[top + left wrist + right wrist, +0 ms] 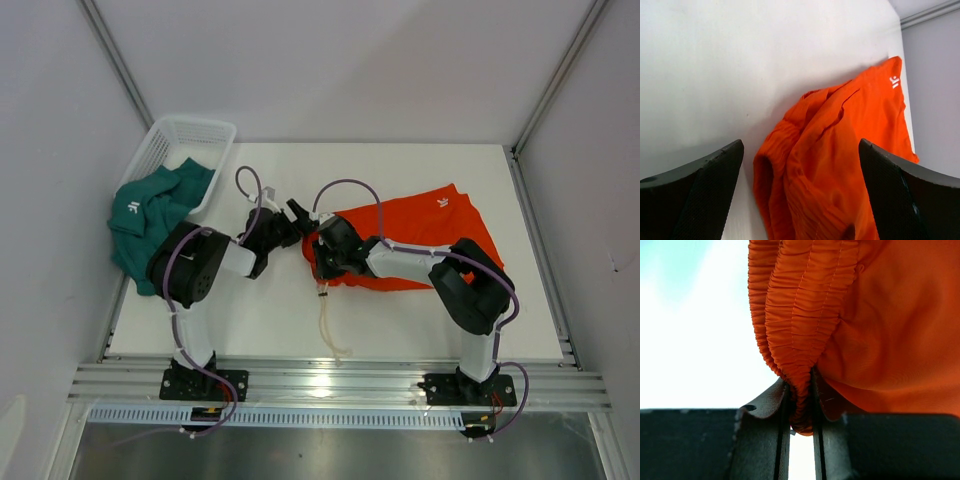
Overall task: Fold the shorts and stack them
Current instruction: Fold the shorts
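Top view: both arms reach inward over the white table (pixel 400 170), their wrists close together at mid-table.
Orange shorts (pixel 425 230): on the right half of the table, spread flat toward the right and bunched at the left end, where the right gripper meets them.
Right gripper (pixel 322 262): jaws clamped on the gathered waistband (pixel 800 320) of the orange shorts. The right wrist view shows the elastic folds pinched between the two pads, with cloth spilling out beyond them.
Left gripper (pixel 296 214): jaws spread wide and holding nothing, just left of the bunched end. In the left wrist view the orange cloth lies between and beyond the two dark fingers (pixel 700 195); whether they touch it cannot be told.
Drawstring (pixel 331 325): a pale cord trailing from the bunched end toward the table's near edge.
Teal shorts (pixel 150 215): crumpled at the far left, partly in the basket, the rest spilling over its near rim and past the table's left edge.
Basket (pixel 200 130): white mesh, at the table's far left corner.
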Available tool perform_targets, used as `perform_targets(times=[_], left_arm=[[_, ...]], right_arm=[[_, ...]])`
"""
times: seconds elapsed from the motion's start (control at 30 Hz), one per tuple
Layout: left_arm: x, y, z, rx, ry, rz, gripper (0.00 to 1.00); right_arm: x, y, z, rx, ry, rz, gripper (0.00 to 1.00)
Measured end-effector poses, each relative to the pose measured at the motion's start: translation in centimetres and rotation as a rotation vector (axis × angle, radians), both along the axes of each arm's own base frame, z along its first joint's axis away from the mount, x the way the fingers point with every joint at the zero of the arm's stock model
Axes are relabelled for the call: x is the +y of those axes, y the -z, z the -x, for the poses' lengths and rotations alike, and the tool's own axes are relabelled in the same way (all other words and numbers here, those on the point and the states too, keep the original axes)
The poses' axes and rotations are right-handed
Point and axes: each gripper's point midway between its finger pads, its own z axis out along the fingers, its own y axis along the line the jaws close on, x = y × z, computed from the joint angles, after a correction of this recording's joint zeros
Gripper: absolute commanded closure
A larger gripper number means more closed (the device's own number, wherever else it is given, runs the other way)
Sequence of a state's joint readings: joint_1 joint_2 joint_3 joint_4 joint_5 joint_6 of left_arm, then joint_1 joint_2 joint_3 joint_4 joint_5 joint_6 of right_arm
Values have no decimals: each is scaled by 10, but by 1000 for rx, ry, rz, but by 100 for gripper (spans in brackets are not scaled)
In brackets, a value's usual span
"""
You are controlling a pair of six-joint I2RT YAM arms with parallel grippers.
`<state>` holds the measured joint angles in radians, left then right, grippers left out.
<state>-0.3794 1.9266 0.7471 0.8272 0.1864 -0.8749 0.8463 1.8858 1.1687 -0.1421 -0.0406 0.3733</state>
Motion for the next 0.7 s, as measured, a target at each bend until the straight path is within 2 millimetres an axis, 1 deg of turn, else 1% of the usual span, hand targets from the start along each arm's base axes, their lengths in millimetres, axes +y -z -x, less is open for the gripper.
perform_targets(times=[0.07,0.17,0.3,0.5,0.7], left_arm=[[-1,0,-4,-14,-2,11,1],[-3,0,-8,-34,-3,30,3],[-7,0,-7,-50,19,50,6],[-14,-5,6,-103,71,144,6],[-14,-7,19,-116,87,192,6]], right_arm=[[0,0,0,1,-1,-1,91],[0,0,1,1,-2,-2,91],[1,0,1,3,-4,-5,91],[0,0,0,8,-3,-8,91],[-2,0,-1,11,13,-5,91]])
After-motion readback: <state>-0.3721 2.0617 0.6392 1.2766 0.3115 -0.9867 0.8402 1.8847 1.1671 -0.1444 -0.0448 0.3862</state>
